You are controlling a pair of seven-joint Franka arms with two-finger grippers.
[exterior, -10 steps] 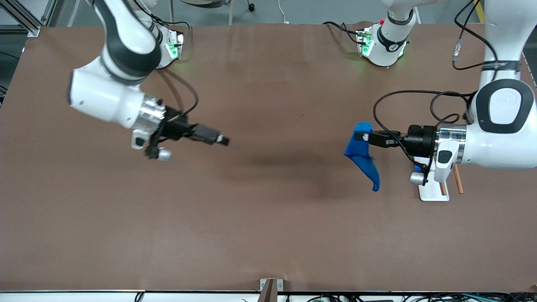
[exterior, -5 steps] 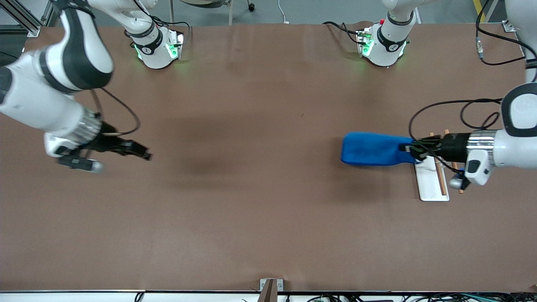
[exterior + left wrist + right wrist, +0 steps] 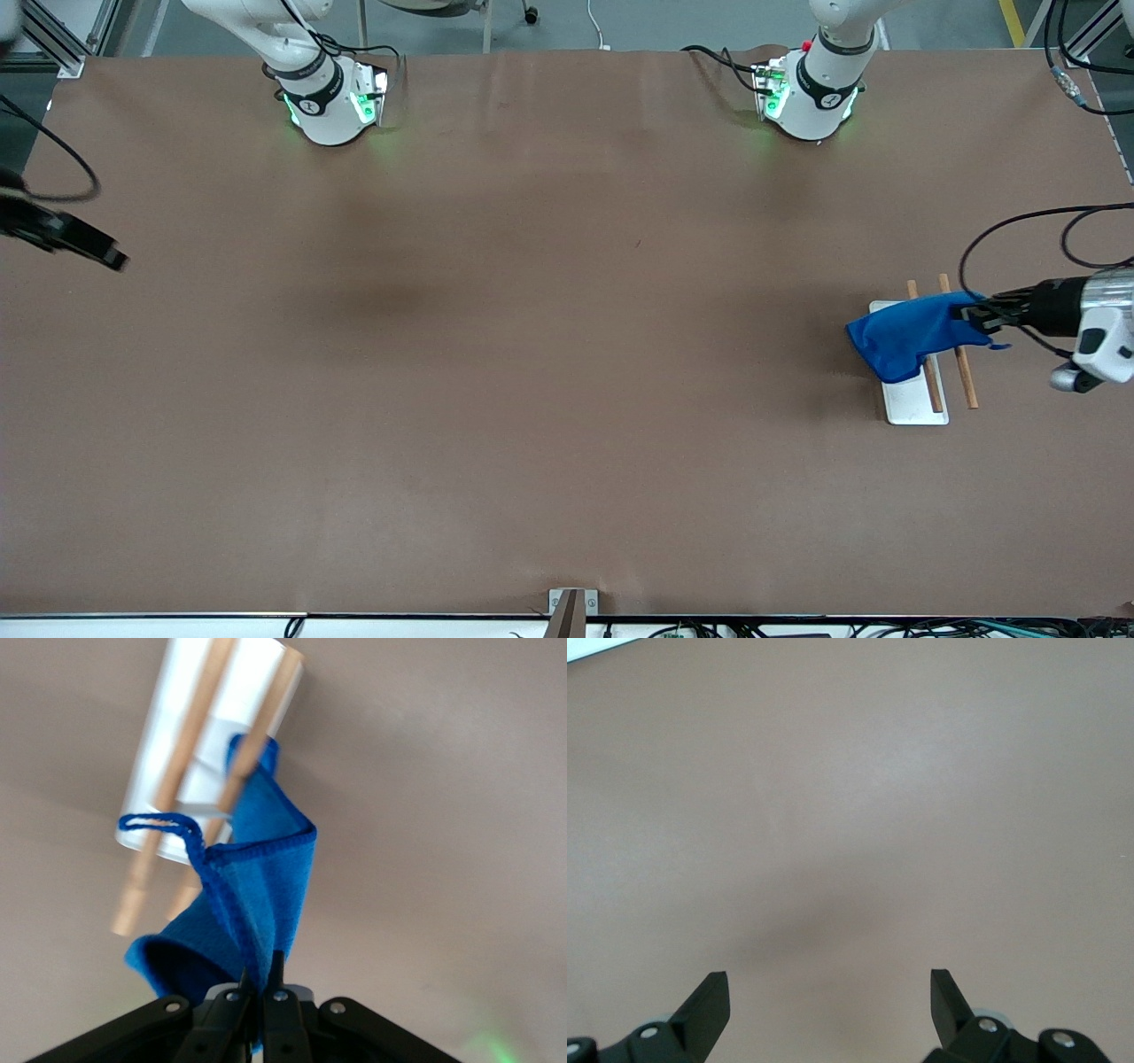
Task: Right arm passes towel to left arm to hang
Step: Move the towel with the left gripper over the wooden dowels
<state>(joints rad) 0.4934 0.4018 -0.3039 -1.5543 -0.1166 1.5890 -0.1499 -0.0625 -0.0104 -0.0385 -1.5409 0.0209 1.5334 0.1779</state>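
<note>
The left hand [image 3: 257, 988] pinches the towel [image 3: 904, 335] by its hem, cloth sagging over the rack [image 3: 917, 403] below. Soft and light, it will likely droop; a hem grip suits it. The right hand [image 3: 828, 992] draws away, spread and empty, over bare bench [image 3: 532, 399].

Two white jointed arms. Right arm base [image 3: 323, 97] white with black ring, green light at 3 o'clock; left arm base [image 3: 811, 93] same, green light at 9 o'clock, small red knob at 12. Left wrist: silver collar, black looping cables. Left claw [image 3: 255, 992] black, thin fingers, silver screws. Right claw [image 3: 829, 1001] black, wedge-shaped fingertips, screws.
</note>
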